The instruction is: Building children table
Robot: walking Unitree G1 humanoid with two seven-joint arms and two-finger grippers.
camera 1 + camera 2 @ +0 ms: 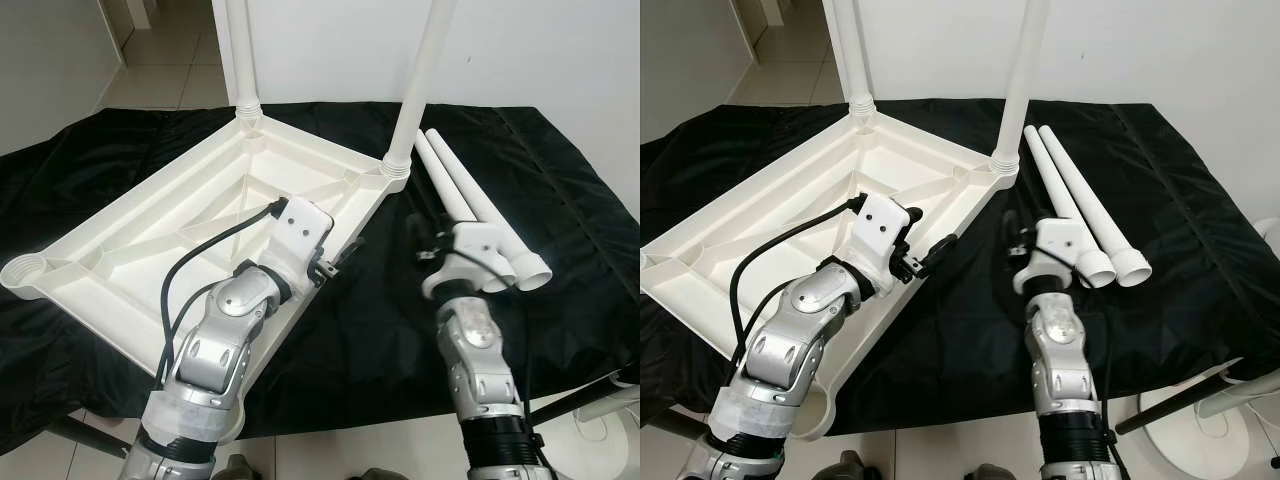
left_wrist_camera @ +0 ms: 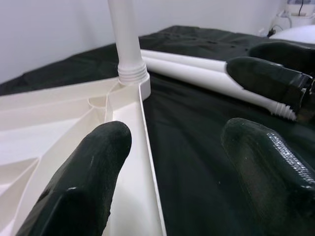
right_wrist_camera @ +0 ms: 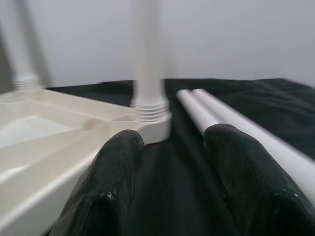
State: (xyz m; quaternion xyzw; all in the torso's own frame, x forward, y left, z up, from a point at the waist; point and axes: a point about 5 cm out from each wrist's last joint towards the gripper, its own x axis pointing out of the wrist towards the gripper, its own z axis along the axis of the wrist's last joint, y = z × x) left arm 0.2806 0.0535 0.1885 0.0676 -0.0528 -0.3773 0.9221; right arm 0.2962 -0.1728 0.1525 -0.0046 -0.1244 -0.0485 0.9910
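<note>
The white table top [image 1: 130, 240] lies upside down on a black cloth. Two white legs [image 1: 240, 50] [image 1: 425, 60] stand screwed into its far corners. Two loose legs [image 1: 470, 195] lie side by side on the cloth to the right. My left gripper [image 1: 340, 258] hovers open over the top's right rim, one finger [image 2: 83, 182] above the plastic, the other above the cloth. My right gripper [image 1: 425, 235] is open just left of the loose legs' near ends, low over the cloth, pointing toward the right-hand screwed leg [image 3: 147, 59].
An empty leg socket [image 1: 25, 270] sits at the top's left corner, another at the near corner [image 1: 815, 410]. The cloth-covered surface [image 1: 560, 200] ends close in front of me, with tiled floor below. A white wall rises behind. A white object [image 1: 610, 400] stands at the lower right.
</note>
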